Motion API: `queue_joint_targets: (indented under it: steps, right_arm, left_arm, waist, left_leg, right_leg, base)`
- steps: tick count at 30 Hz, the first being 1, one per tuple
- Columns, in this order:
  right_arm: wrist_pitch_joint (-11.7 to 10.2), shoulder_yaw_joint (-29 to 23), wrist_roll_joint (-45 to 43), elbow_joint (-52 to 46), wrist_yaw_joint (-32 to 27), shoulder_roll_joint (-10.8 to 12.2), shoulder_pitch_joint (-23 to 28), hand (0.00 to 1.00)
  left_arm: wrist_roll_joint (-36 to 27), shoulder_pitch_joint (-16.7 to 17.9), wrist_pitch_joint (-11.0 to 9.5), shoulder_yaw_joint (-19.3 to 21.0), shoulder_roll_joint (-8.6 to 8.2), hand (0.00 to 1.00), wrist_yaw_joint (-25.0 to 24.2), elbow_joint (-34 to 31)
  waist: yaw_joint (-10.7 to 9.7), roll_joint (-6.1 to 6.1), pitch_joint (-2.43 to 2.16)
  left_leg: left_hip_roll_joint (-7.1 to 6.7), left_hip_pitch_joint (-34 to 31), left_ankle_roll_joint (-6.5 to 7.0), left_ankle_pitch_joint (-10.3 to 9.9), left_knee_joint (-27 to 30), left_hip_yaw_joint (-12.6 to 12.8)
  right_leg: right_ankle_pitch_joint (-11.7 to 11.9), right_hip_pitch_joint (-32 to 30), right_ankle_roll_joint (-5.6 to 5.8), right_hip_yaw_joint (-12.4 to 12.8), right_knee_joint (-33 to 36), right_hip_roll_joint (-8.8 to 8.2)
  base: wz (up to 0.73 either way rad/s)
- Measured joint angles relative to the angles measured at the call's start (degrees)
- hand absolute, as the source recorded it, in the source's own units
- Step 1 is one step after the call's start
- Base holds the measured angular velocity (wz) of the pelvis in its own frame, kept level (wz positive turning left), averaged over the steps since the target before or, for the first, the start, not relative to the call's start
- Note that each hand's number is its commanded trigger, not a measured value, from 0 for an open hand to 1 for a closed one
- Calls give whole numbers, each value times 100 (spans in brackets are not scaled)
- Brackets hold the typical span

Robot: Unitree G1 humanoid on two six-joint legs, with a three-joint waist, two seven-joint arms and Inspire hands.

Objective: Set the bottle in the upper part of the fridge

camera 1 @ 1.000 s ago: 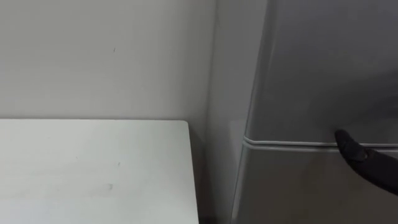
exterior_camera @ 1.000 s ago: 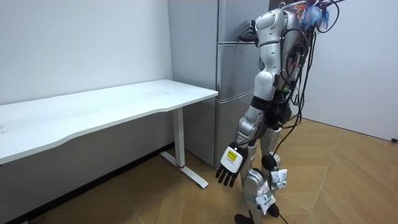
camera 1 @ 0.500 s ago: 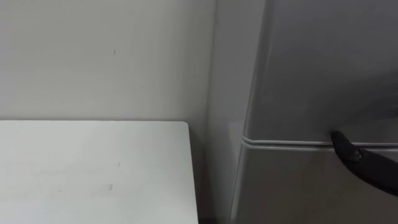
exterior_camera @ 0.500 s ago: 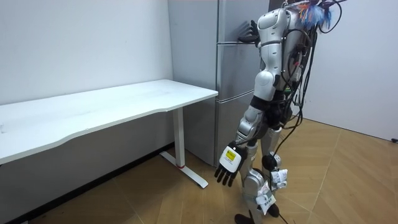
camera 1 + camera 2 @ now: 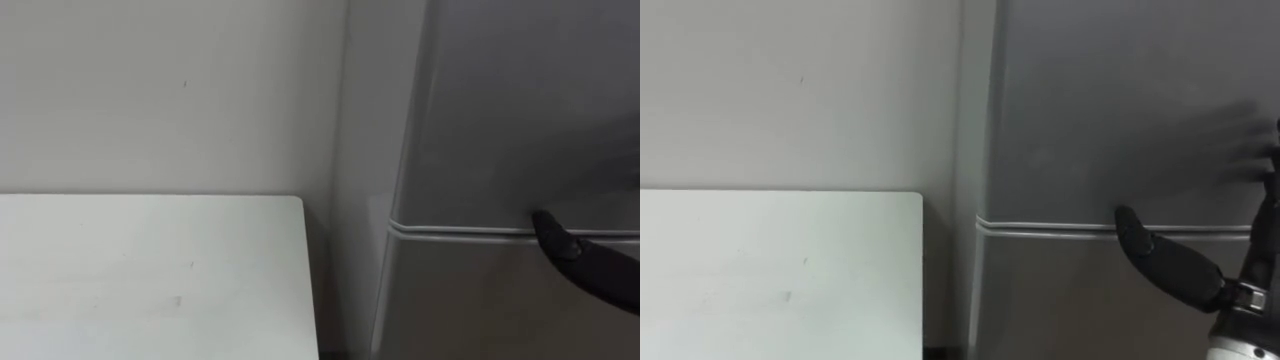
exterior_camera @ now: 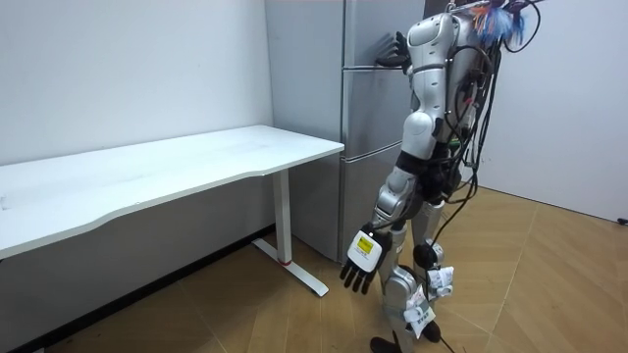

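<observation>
The left hand [image 6: 359, 267] hangs loose-fingered and empty near the flat white tabletop [image 5: 150, 270]. Farther right, the right hand [image 5: 1160, 258], finger outstretched, has crept slightly left along the seam [image 5: 460, 229] beneath the tall grey fridge's upper door [image 5: 520, 110]: still closed, opening barely begun; the bottle's whereabouts I cannot tell

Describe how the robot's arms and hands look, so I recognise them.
Arms: silver-grey shells with dark joints. The left hand has black fingers and a white tag with a yellow square on its back. The right hand is black too, with a silver wrist.
</observation>
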Motion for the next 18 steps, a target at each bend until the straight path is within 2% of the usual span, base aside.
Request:
queue_joint_targets:
  steps: [5,9,14,18]
  right_arm:
    - [7,-38,61,14,75,-45,4,0]
    - [21,-120,55,14,132,-157,5,0]
    - [202,-513,267,-19,216,-449,4,0]
    - [251,-895,356,-21,145,-461,4,0]
  left_arm:
    - [6,0,1,33,0,0,-21,-22]
    - [7,3,0,128,0,0,-8,-87]
    - [6,98,0,227,0,0,46,-248]
    - [9,131,-9,346,0,0,56,-277]
  waist:
    - [-26,59,-39]
    - [-89,109,-26]
    - [-217,78,-27]
    - [-264,24,-12]
  left_leg:
    - [7,23,1,-1,28,-12]
    - [6,24,1,-1,33,-17]
    - [-4,6,0,-2,27,-34]
    - [-2,3,-2,-1,27,-37]
  right_leg:
    - [0,14,0,-9,-3,-8]
    - [0,42,0,-12,-1,-7]
    - [-5,77,5,-14,-2,-5]
    - [-6,73,4,-6,-8,2]
  base:
    - [0]
    - [2]
    - [3]
    - [0]
